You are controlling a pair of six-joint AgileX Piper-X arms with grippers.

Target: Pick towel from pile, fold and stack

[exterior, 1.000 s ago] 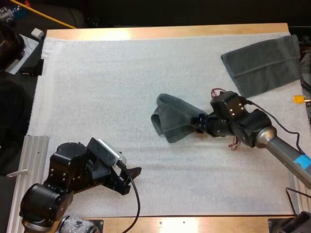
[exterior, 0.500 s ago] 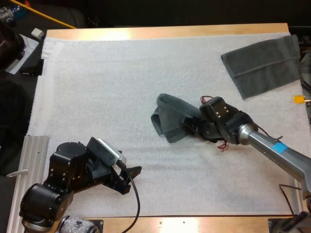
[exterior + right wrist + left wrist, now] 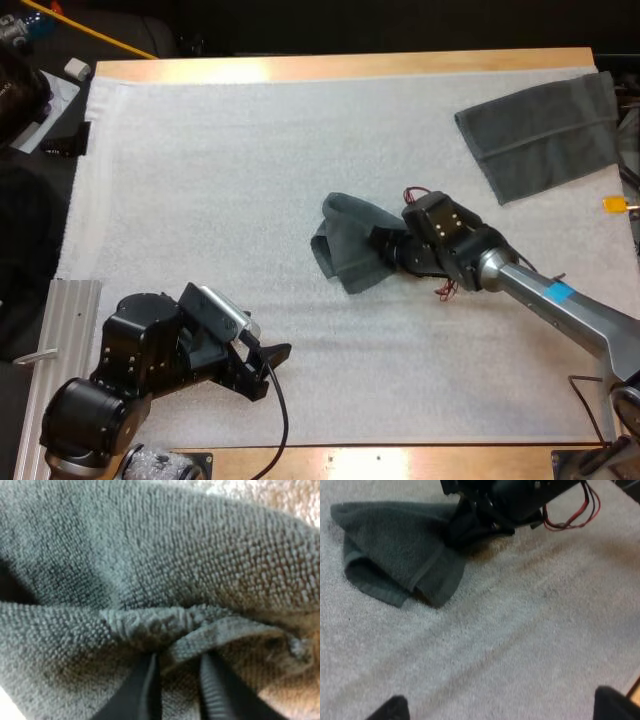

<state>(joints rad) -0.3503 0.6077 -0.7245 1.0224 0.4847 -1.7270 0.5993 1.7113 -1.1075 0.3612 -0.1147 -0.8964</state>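
A crumpled dark grey-green towel point(image 3: 347, 243) lies in a heap near the middle of the white mat point(image 3: 220, 180). My right gripper point(image 3: 386, 246) is at the heap's right edge. In the right wrist view its two black fingers point(image 3: 146, 687) pinch a raised fold of the towel point(image 3: 150, 570), so my right gripper point(image 3: 180, 658) is shut on cloth. The left wrist view has the towel point(image 3: 395, 545) with the right gripper point(image 3: 470, 520) pressed into its edge. My left gripper point(image 3: 268, 361) rests low over the mat's near left, open, its fingertips point(image 3: 390, 711) wide apart over bare mat.
A second dark towel point(image 3: 542, 132) lies spread flat at the mat's far right corner. A metal rail point(image 3: 60, 330) runs along the near left edge of the table. Small items lie off the table's far left.
My right arm has pushed left, bringing its gripper from the towel's right tip deeper into the heap. The towel has hardly shifted. My left arm has not moved.
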